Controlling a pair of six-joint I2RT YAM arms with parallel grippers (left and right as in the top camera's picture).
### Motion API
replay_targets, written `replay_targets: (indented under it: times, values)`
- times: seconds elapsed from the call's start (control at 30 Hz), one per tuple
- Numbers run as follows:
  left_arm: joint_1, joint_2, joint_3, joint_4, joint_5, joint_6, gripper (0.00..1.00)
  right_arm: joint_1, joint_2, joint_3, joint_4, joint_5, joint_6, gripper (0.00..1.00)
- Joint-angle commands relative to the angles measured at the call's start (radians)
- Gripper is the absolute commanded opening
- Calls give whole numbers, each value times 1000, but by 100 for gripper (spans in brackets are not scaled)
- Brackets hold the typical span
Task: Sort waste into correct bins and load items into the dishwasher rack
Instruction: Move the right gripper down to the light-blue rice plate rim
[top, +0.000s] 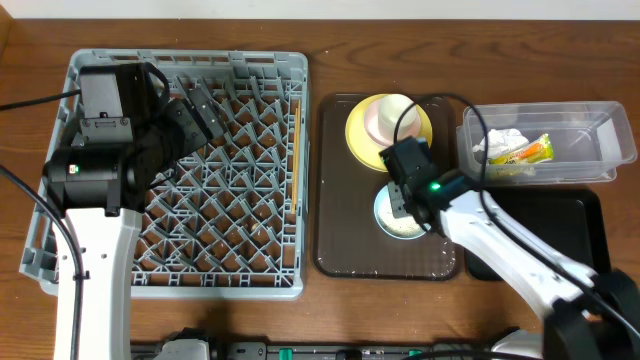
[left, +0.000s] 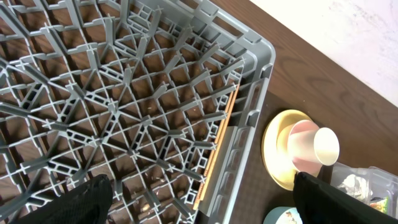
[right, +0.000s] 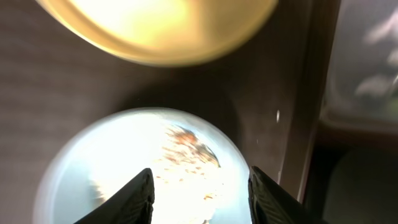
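**Take the bowl by its rim and keep it level**

Our right gripper (right: 200, 186) hangs over the light blue bowl (right: 124, 162), right of the dishwasher rack (top: 290, 60), with its fingers apart. The bowl sits mouth-up and, being round, has no long axis. We judge the crumbs (right: 186, 155) need a level lift. The left gripper (left: 199, 180), over the rack, also has its fingers apart.

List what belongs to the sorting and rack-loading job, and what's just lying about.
Job: dishwasher rack, chopsticks, yellow plate, cup, blue bowl with crumbs, tissue, wrapper, clear tub, black tray.
Lying about: brown serving tray, wooden table.
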Motion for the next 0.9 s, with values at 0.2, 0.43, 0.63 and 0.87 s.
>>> replay_targets:
  times: [0.2,0.43,0.63,0.87]
  values:
    - [4,4,6,-2,6,10,94,2,-140,50,-83,-288,-86,51]
    - [4,4,6,-2,6,10,94,3,-128,6,-124,-363,-157,52]
    - [4,4,6,-2,6,10,94,3,-124,-48,-97,-363,-234,55]
    - [4,4,6,-2,6,10,94,3,-121,-130,23,-363,-246,60]
